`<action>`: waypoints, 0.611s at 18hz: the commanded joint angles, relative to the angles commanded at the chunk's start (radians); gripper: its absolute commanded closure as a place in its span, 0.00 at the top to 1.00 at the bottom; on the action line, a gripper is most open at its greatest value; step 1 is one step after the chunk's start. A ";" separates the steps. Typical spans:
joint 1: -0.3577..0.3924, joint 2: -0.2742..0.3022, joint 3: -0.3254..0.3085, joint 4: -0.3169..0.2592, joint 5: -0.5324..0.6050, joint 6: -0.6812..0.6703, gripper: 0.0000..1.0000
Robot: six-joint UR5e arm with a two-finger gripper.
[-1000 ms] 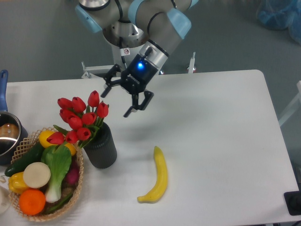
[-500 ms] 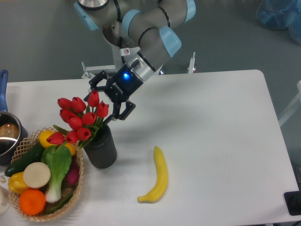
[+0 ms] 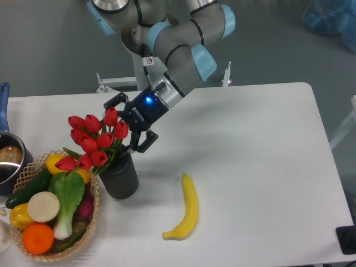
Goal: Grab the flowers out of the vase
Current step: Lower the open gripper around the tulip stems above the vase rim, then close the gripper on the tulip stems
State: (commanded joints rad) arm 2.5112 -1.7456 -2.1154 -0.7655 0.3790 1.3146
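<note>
The flowers [image 3: 94,139], a bunch of red tulips with green stems, are seen standing in the vase [image 3: 120,177], a dark ribbed cylinder set upright on the white surface [image 3: 250,167]. The gripper [image 3: 127,123] is positioned at the upper right edge of the bunch, its black fingers [image 3: 144,142] spread apart, with the topmost tulip heads lying between or just in front of them; whether a bloom is touched cannot be told. A blue light is shown on the gripper body. Just left of the vase a woven basket [image 3: 33,161] is placed, filled with vegetables and fruit. A banana [image 3: 186,208] is laid on the surface to the right of the vase, apart from it. A blue-handled pot [image 3: 6,161] is partly visible at the left edge.
</note>
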 joint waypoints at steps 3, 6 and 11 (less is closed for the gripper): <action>-0.018 -0.008 0.018 0.000 -0.002 -0.006 0.93; -0.025 -0.008 0.023 0.000 -0.003 -0.008 0.50; -0.023 -0.005 0.037 -0.002 0.015 -0.003 0.00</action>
State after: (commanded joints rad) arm 2.4881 -1.7503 -2.0786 -0.7670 0.3942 1.3116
